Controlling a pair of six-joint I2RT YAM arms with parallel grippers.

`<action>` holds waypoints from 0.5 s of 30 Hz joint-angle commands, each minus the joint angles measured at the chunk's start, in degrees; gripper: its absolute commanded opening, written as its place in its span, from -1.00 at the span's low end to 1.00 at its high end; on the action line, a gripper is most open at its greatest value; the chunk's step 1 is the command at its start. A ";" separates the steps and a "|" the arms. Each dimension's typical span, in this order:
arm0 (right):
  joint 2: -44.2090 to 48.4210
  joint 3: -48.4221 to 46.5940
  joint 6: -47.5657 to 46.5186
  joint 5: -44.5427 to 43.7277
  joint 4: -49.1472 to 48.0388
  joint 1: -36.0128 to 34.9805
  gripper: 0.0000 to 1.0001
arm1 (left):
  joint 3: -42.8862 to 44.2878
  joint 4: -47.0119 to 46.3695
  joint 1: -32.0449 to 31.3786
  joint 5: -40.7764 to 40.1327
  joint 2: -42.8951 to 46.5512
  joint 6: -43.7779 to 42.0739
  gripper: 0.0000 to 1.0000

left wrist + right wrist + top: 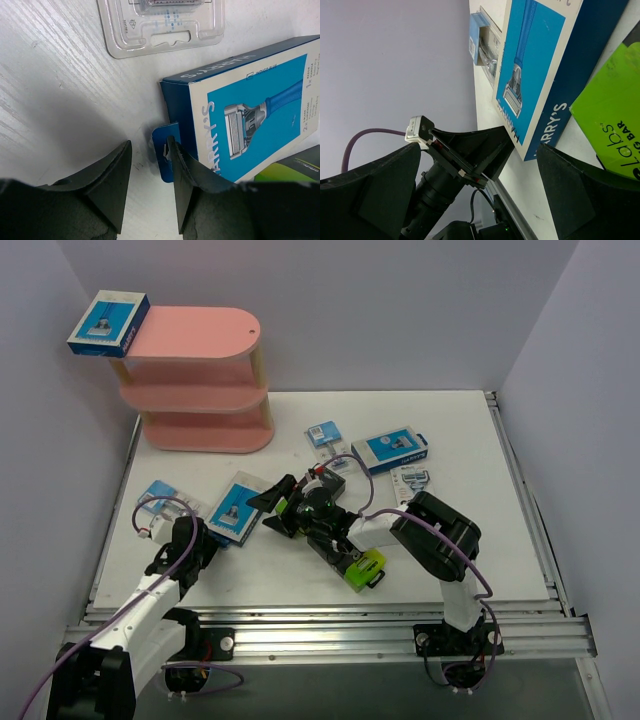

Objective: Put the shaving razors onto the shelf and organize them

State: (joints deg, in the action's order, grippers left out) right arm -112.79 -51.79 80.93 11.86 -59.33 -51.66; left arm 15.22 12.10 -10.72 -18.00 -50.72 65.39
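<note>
Razor box (250, 115) edge tab sits between left hand (149, 146) fingers (111, 185).

From the left wrist, the clear blister pack (162, 25) runs off at 12 o'clock, the blue-and-white box (250, 115) runs off at 3 o'clock, and only a corner of a lime-green pack (295, 167) shows at 4 o'clock. From above, the right arm (430, 530) hides part of a black box (365, 570) next to its green end.
</note>
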 commanded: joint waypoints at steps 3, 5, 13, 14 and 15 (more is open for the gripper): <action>-1.64 2.92 -1.39 -1.22 7.91 1.12 0.93 | -0.19 -3.66 0.26 0.07 -0.78 0.27 -0.07; -1.73 2.92 -1.38 -1.13 7.74 1.12 0.93 | -0.19 -4.01 0.17 0.24 -1.13 0.27 -0.07; -1.73 3.45 -0.77 -1.22 7.04 1.12 0.92 | 0.51 -4.54 0.17 0.77 -3.33 0.00 -0.07; -1.73 3.45 -0.77 -1.14 6.86 1.12 0.91 | 0.68 -4.45 0.26 0.95 -4.20 0.01 -0.07; -1.82 3.45 -0.77 -1.13 6.77 1.12 0.91 | 1.12 -3.93 0.26 1.21 -4.65 0.01 -0.07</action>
State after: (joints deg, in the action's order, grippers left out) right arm -112.79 -51.11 80.97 11.84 -60.69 -51.66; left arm 15.27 8.25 -10.70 -17.74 -53.63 65.43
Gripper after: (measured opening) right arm 0.957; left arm 0.463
